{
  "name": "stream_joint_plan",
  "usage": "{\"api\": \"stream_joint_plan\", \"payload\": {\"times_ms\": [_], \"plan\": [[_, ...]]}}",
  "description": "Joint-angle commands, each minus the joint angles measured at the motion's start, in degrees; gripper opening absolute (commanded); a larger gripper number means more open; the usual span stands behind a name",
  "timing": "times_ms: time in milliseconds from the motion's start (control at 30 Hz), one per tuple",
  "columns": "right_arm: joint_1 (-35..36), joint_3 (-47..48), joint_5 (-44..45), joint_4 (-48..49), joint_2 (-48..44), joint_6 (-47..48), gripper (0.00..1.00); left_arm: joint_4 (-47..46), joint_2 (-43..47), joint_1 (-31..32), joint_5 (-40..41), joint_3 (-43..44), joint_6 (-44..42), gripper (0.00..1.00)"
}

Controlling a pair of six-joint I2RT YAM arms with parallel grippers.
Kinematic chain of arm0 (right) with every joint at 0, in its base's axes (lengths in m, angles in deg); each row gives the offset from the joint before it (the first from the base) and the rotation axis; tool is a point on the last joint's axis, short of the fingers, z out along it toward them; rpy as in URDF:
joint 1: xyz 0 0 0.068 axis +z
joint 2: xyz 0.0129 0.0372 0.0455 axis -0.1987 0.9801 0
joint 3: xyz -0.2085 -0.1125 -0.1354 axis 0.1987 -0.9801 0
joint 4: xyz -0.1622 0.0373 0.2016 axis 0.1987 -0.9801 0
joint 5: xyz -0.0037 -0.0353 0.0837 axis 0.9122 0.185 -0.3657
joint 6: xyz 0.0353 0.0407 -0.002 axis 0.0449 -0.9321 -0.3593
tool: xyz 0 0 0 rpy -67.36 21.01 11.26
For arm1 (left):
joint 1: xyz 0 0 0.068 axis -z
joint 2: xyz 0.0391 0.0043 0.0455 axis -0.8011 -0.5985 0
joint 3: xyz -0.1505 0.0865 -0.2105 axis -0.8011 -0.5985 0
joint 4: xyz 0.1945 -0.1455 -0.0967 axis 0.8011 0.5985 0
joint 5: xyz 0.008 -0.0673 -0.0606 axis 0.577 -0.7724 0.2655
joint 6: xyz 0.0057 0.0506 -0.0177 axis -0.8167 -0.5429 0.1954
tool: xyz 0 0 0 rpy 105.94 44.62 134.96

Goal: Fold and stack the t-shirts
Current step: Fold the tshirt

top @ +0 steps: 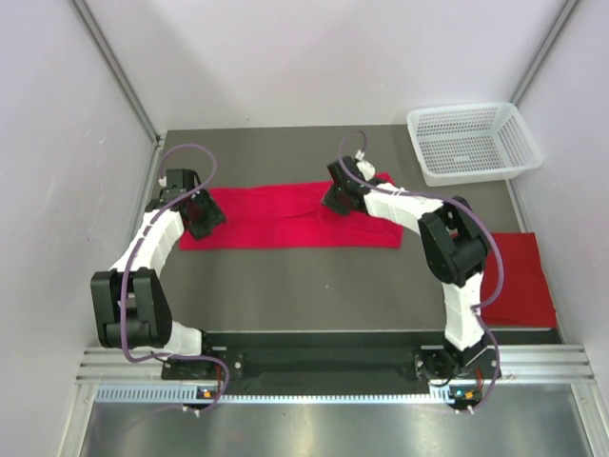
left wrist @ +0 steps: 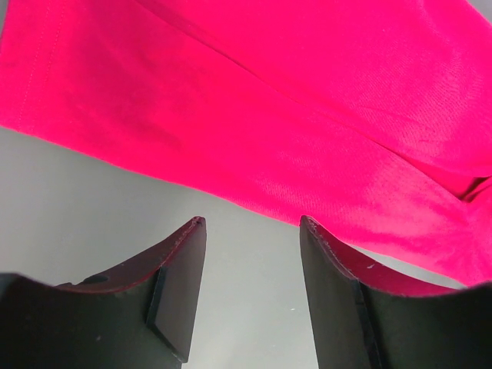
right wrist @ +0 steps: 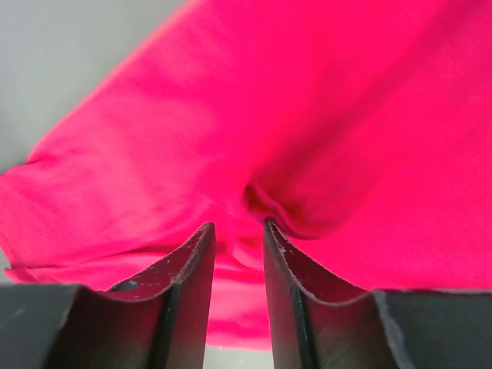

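Observation:
A bright red t-shirt point(top: 285, 228) lies folded into a long flat strip across the middle of the table. My left gripper point(top: 203, 217) hovers at its left end, open. In the left wrist view the left gripper point(left wrist: 252, 223) has only bare table between its fingers, and the t-shirt's point(left wrist: 269, 100) edge lies just beyond the tips. My right gripper point(top: 335, 200) moves just above the strip near its middle. In the right wrist view the right gripper point(right wrist: 238, 227) has its jaws drawn close, with a raised pucker of the t-shirt point(right wrist: 307, 115) just beyond the tips.
A second red t-shirt point(top: 519, 281), folded into a rectangle, lies at the right edge of the table beside the right arm. A white mesh basket point(top: 473, 143) stands at the far right corner. Pale walls close in on both sides.

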Motion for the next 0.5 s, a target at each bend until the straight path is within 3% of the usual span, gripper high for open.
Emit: {"api": "stream_joint_plan", "payload": {"times_ms": [0,467], "plan": [[1.2,6.1,1.8,2.0,2.7,9.3,0.31,-2.7,2.1,-0.1,-0.6,0.3,-0.8,0.57],[2.7,6.7,0.1,0.2,-0.8,26.6,0.49,-6.1,0.9,0.0,-4.7,-2.4,1.6,0.57]]}}
